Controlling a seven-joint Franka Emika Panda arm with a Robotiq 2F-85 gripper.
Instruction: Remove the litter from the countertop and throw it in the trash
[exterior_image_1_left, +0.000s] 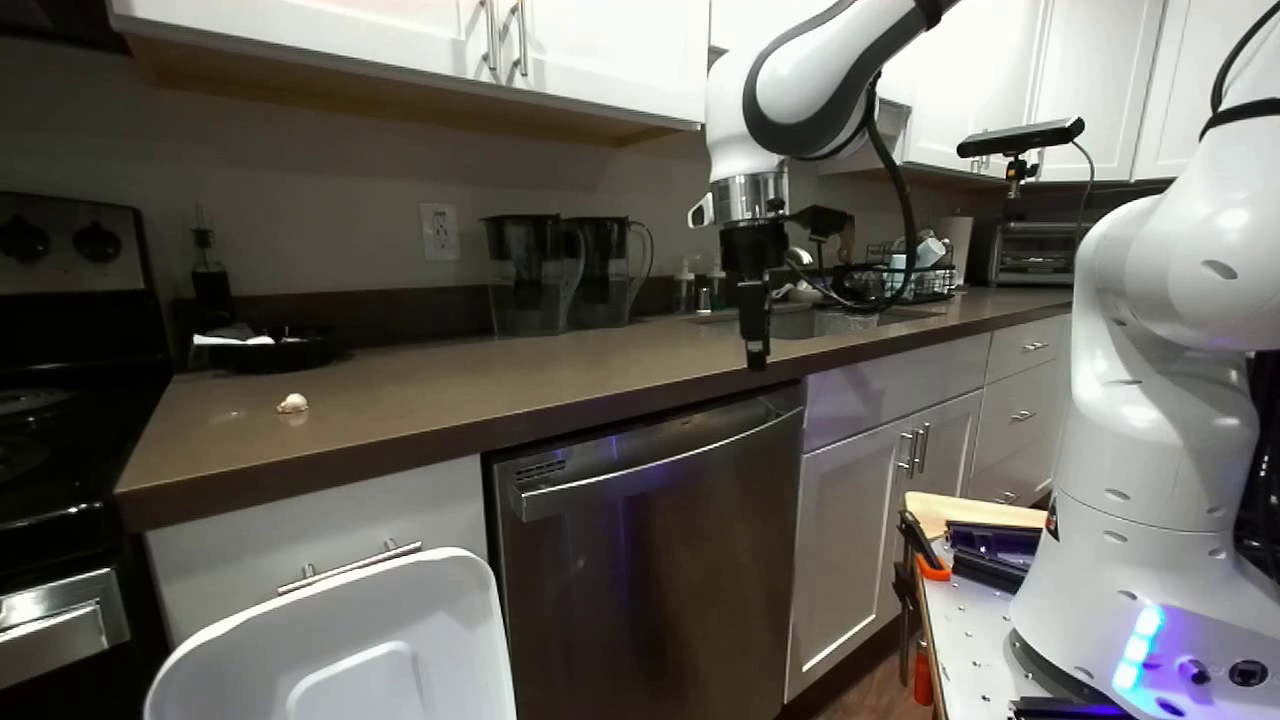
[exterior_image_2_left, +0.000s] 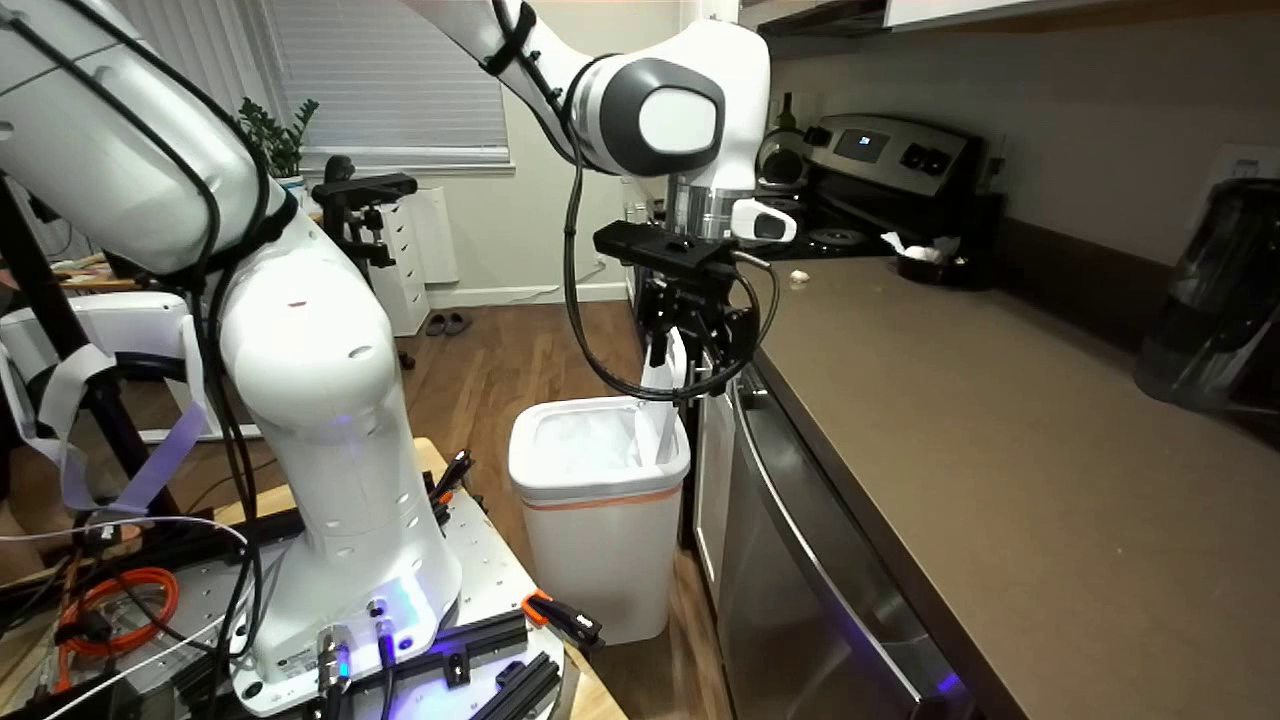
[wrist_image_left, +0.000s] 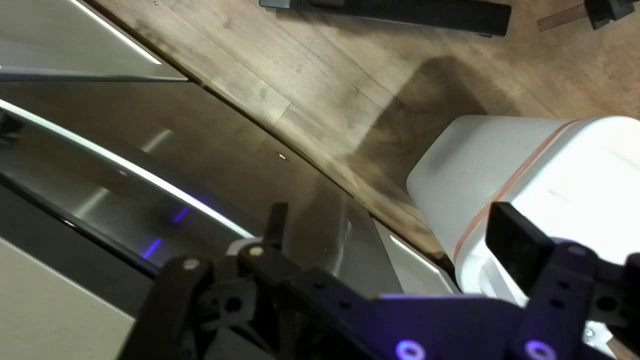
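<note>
A small crumpled white piece of litter (exterior_image_1_left: 292, 404) lies on the brown countertop (exterior_image_1_left: 450, 385) near the stove end. It also shows at the far end of the counter (exterior_image_2_left: 799, 277). The white trash bin (exterior_image_2_left: 600, 545) stands on the floor beside the cabinets, open, with its lid raised; the lid (exterior_image_1_left: 400, 630) shows at the bottom in an exterior view. My gripper (exterior_image_1_left: 757, 355) points down in front of the counter's front edge, above the dishwasher, away from the litter. In the wrist view the gripper (wrist_image_left: 390, 225) is open with nothing between its fingers; the bin (wrist_image_left: 465, 160) shows at right.
A black dish (exterior_image_1_left: 270, 352) with white crumpled paper sits at the back by the black stove (exterior_image_1_left: 60, 440). Two water pitchers (exterior_image_1_left: 525, 280) stand against the wall. The dishwasher handle (exterior_image_1_left: 660, 460) juts out below the counter. Upper cabinets (exterior_image_1_left: 420, 40) hang above.
</note>
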